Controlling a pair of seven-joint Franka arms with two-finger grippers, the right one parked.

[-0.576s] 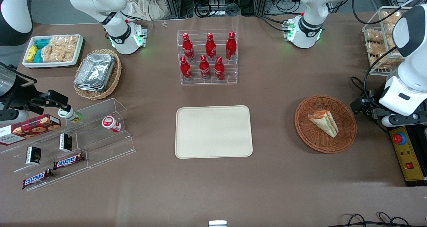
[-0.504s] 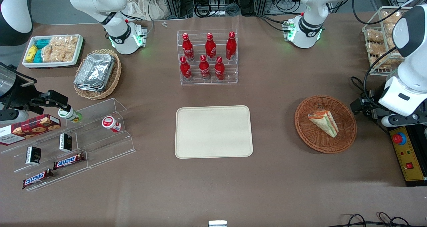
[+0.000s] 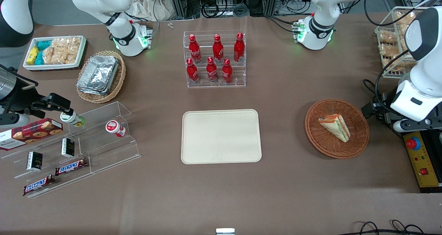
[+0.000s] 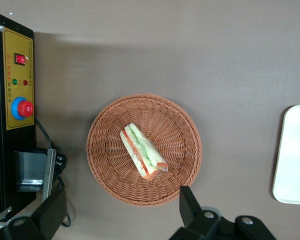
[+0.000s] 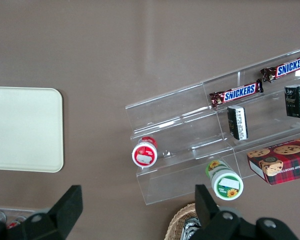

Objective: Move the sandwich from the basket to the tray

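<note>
**A:** Where does the sandwich (image 3: 335,127) lie from the hand (image 4: 117,212)?

**B:** In the basket (image 3: 359,138), on the worktop (image 3: 283,186), toward the working arm's end. In the front view the hand hangs just off the basket's three o'clock rim, fingers (image 4: 190,207) apart and empty. The wedge's long axis runs from ten o'clock to four o'clock there.

**A:** And the tray (image 3: 221,136)?

**B:** At nine o'clock from the basket, well apart, bare.

**A:** Anything hidden?

**B:** The fingertips are cut off in the wrist view, but the hand can be seen from the front.

The working arm (image 3: 423,76) is glossy white with black joint bands — black cables trail from its wrist, and its tool (image 4: 117,215) has black fingers (image 4: 189,205).
</note>
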